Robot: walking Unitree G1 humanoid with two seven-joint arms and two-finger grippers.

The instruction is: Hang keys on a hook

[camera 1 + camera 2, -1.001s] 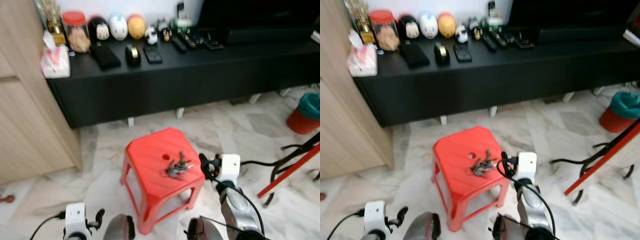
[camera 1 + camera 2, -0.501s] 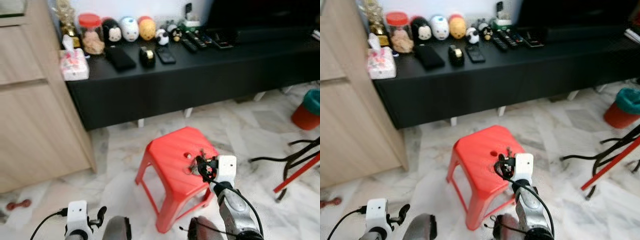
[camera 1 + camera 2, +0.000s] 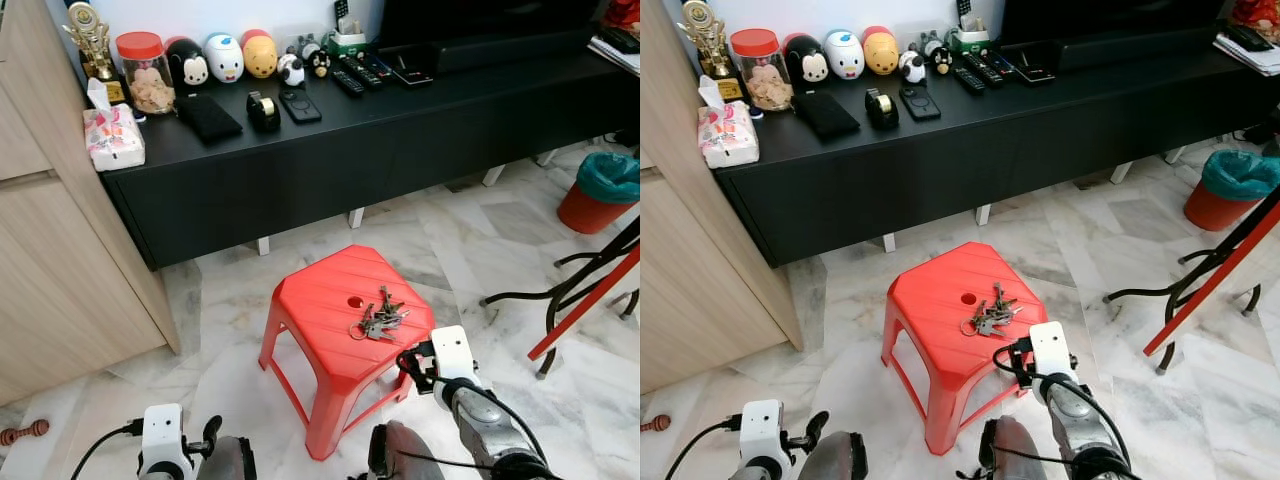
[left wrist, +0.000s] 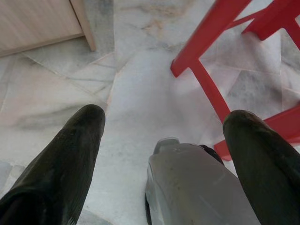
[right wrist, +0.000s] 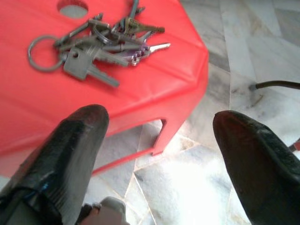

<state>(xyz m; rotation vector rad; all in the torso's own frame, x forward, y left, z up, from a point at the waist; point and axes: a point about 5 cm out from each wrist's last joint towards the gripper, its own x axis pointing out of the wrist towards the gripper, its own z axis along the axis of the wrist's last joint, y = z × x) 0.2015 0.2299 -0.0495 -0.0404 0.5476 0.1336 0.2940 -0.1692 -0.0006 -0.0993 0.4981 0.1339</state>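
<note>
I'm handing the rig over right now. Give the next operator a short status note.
Right gripper: open, empty, by the near corner of the red stool, short of the keys.
Left gripper: open, idle, high over the floor.
Keys: lying on the stool top beside its centre hole.
Done: nothing picked up yet.
Left: grasp the keys, find a hook, hang them.

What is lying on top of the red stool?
A bunch of keys lies on the red stool, beside the hole in its seat. The floor under the seat shows between the legs.
</note>
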